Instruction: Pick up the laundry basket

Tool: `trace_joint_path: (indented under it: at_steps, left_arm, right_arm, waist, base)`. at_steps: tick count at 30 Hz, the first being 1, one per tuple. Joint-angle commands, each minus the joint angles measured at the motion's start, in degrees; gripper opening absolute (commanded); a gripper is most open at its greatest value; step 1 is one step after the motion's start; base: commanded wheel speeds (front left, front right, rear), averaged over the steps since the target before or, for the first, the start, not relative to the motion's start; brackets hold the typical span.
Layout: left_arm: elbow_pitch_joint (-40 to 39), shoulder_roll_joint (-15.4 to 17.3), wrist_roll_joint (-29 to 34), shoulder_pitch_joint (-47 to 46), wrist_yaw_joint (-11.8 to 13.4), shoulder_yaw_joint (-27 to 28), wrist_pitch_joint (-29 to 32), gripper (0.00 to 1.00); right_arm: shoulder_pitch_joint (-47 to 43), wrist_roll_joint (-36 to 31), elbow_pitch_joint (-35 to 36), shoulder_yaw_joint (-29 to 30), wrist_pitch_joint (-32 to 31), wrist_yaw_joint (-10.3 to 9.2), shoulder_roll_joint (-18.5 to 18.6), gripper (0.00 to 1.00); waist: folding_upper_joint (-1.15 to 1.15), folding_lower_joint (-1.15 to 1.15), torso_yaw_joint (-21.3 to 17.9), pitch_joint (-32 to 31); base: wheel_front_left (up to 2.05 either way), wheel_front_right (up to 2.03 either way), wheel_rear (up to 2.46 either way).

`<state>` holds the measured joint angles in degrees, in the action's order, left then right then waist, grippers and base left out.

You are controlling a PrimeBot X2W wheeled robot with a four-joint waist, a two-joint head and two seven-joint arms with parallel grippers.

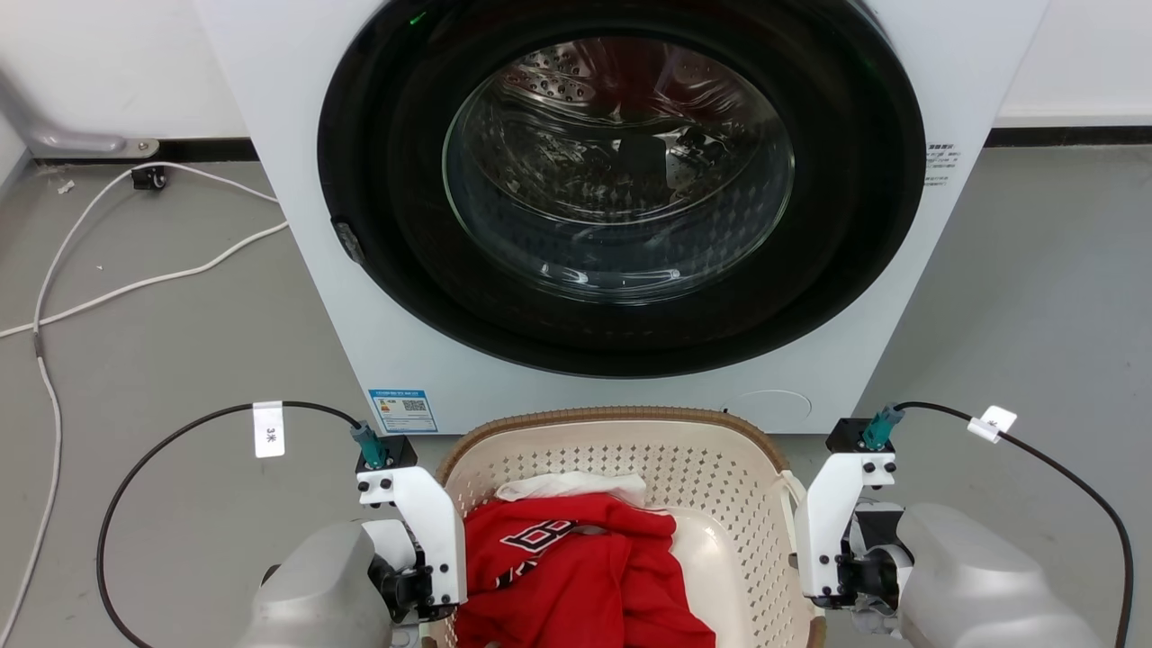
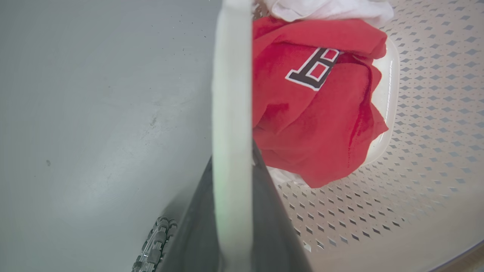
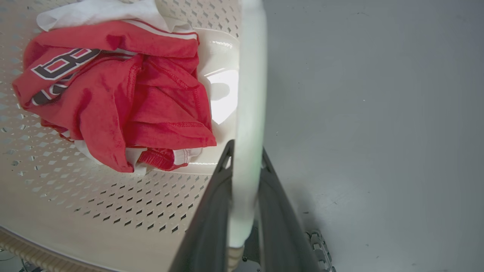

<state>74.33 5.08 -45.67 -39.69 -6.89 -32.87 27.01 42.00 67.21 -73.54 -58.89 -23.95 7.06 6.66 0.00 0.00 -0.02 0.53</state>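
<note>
The laundry basket (image 1: 621, 419), cream with perforated walls and a brown woven-look rim, sits low in the head view, right in front of the washing machine. It holds a red garment (image 1: 576, 567) and a white cloth (image 1: 576, 486). My left gripper (image 2: 232, 155) is shut on the basket's white left handle (image 2: 231, 75), with one dark finger on each side of the strip. My right gripper (image 3: 245, 149) is likewise shut on the white right handle (image 3: 249, 75). In the head view both wrists flank the basket, and their fingertips are hidden below the mounts.
The white washing machine (image 1: 360, 297) stands close behind the basket, its round glass door (image 1: 621, 171) closed. White cables (image 1: 135, 288) trail over the grey floor at the left. Black cables loop from both wrists. Bare floor lies on either side.
</note>
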Motion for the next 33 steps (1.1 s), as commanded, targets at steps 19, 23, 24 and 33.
trace_joint_path:
  at_steps: [19, 23, 24, 33]
  left_arm:
    - [-0.83, -1.59, -1.23, -0.56, -0.77, -0.79, -0.51, 0.00]
    - [-0.83, -1.57, -1.27, -0.53, -0.78, -0.87, -0.57, 0.00]
    - [-0.84, -1.57, -1.27, -0.51, -0.78, -0.89, -0.58, 0.00]
    - [-0.84, -1.58, -1.73, -0.44, -0.65, -1.09, -0.62, 0.00]
  right_arm:
    - [0.31, 1.12, 0.69, -0.71, 0.47, 0.80, -1.76, 0.00]
    - [0.33, 1.26, 0.67, -0.80, 0.57, 0.80, -1.75, 0.00]
    - [0.32, 1.31, 0.67, -0.83, 0.60, 0.80, -1.74, 0.00]
    - [0.36, 1.47, 0.57, -1.18, 0.48, 0.80, -1.61, 0.00]
  waist:
    - [0.00, 0.00, 0.07, -0.17]
    - [0.00, 0.00, 0.05, -0.19]
    - [0.00, 0.00, 0.06, -0.19]
    - [0.00, 0.00, 0.06, -0.27]
  base:
    - [0.00, 0.00, 0.00]
    - [0.00, 0.00, 0.00]
    - [0.00, 0.00, 0.00]
    - [0.00, 0.00, 0.00]
